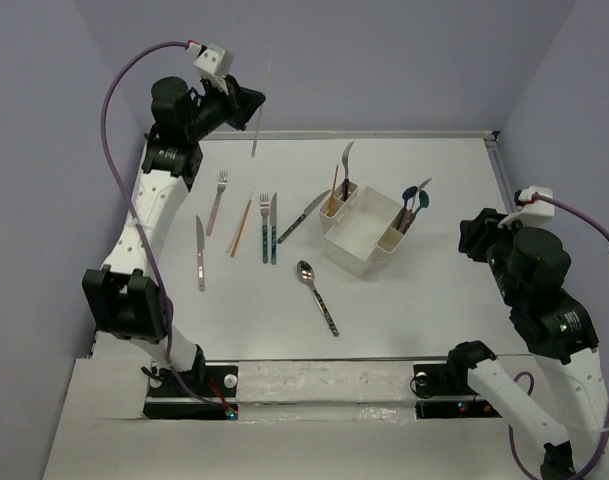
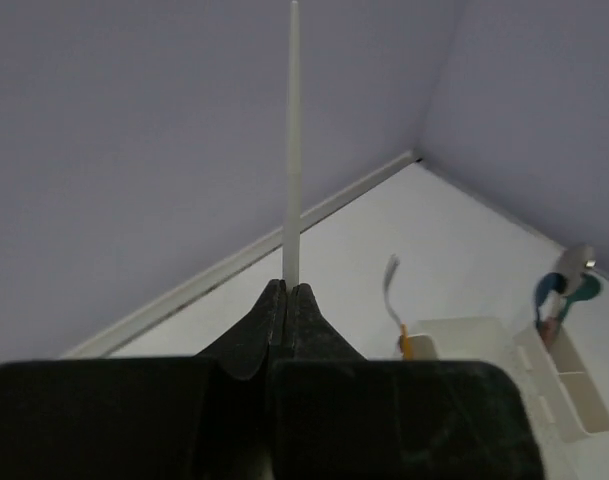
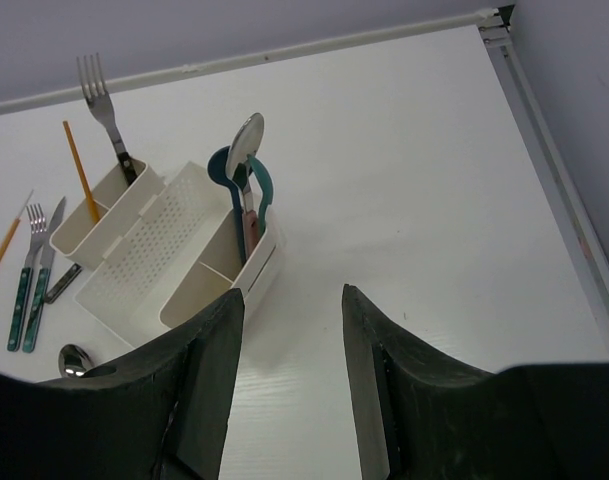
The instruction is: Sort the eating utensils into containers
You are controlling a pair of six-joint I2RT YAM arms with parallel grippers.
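A white chopstick (image 2: 293, 150) is pinched in the left gripper (image 2: 287, 292), whose jaws are closed tight on it. It is held high above the worktop, well left of the caddy (image 1: 356, 258). Its long axis is crosswise to the jaws, the tip pointed up and away from the caddy. It could be pivoted or dropped in so slim a pinch, and the narrow slot missed. The right gripper (image 3: 294, 300) is partly open and empty.
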